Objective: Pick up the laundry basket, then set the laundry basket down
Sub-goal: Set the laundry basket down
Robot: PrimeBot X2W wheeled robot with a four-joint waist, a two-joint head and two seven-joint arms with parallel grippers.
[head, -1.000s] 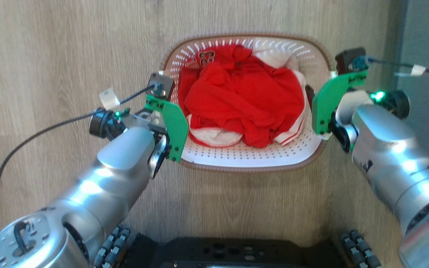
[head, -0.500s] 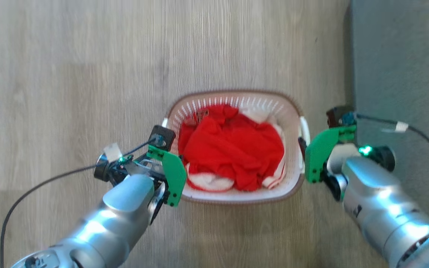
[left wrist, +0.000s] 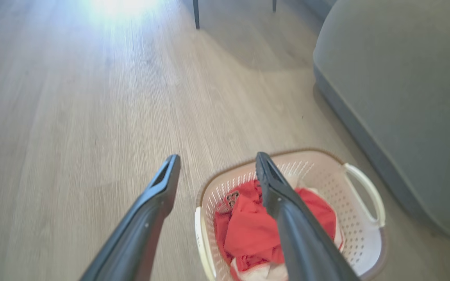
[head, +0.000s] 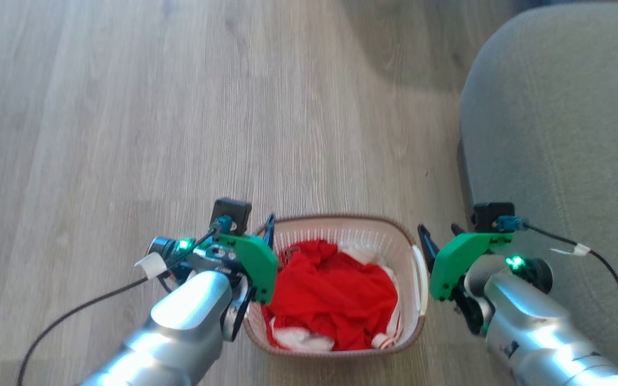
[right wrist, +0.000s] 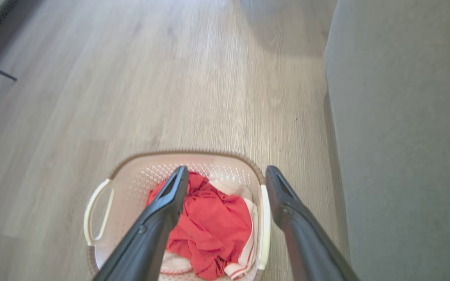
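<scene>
Pale wood-grain plank flooring [head: 180, 107] runs wide and bare to the robot's left and ahead, while a large grey upholstered seat [head: 556, 134] with a rounded corner closes off the right side. Two thin dark furniture legs [left wrist: 196, 13] stand far off at the top of the left wrist view. The laundry basket [head: 341, 231] sits on the floor between the two arms, near the seat, with a narrow strip of planks between them. It is rounded-rectangular, of white perforated plastic with a brown woven-look rim and a white loop handle at each short end [right wrist: 98, 210]. Crumpled red clothing [head: 336, 295] fills it, with a white piece edged in red stripes [head: 389, 332] tucked along the near and right sides. The left gripper [left wrist: 218, 160] is spread wide and holds nothing; one finger shows over the bare floor, the other over the red cloth, the basket's left end between them. The right gripper [right wrist: 227, 170] is likewise spread and empty, one finger over the laundry and one outside the right handle [right wrist: 263, 226]. Whether any finger touches the plastic cannot be told. Black cables [head: 73, 316] trail from both wrists.
</scene>
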